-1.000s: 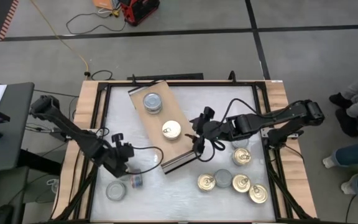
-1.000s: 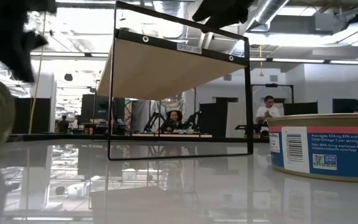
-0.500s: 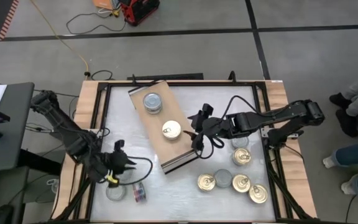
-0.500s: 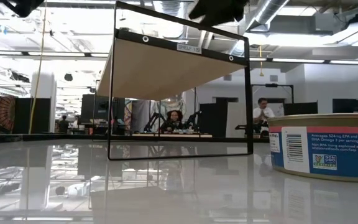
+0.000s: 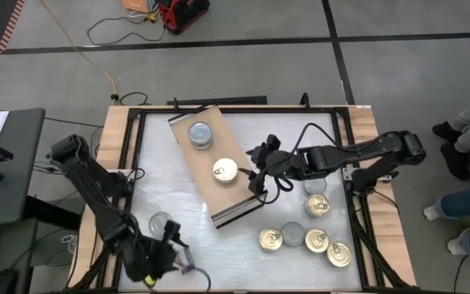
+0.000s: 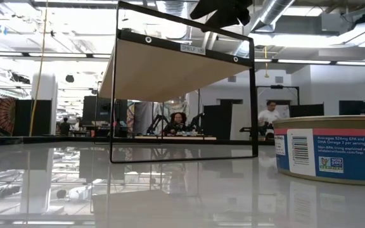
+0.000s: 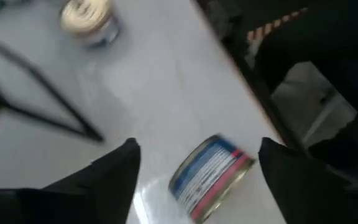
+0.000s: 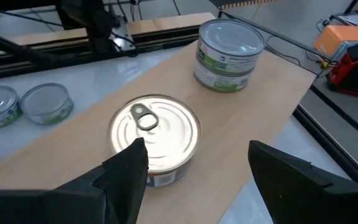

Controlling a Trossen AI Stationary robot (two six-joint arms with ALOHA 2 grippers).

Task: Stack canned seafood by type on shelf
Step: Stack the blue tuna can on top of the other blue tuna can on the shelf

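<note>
Metal tins, short, round and rigid, likely dense for their size, with smooth sides apt to slip; best taken across the side wall, low, with jaws spread past the full width. Light-wood shelf (image 5: 215,167) lying at an angle mid-desk, serving as landmark. On the shelf: a silver-topped stack (image 8: 229,53) toward its far end, a gold pull-tab tin (image 8: 155,138) nearer its open, dark-edged end. Right gripper (image 8: 194,167) hovering just above the gold pull-tab tin, jaws open, touching nothing. Loose group of tins (image 5: 306,230) on the white desk (image 5: 157,175) beyond the shelf's open end. Left gripper (image 7: 197,163) well away from the shelf at the desk's near corner, jaws wide open, empty, over a blue-labelled tin (image 7: 209,175) tipped on its side, likely to roll.
</note>
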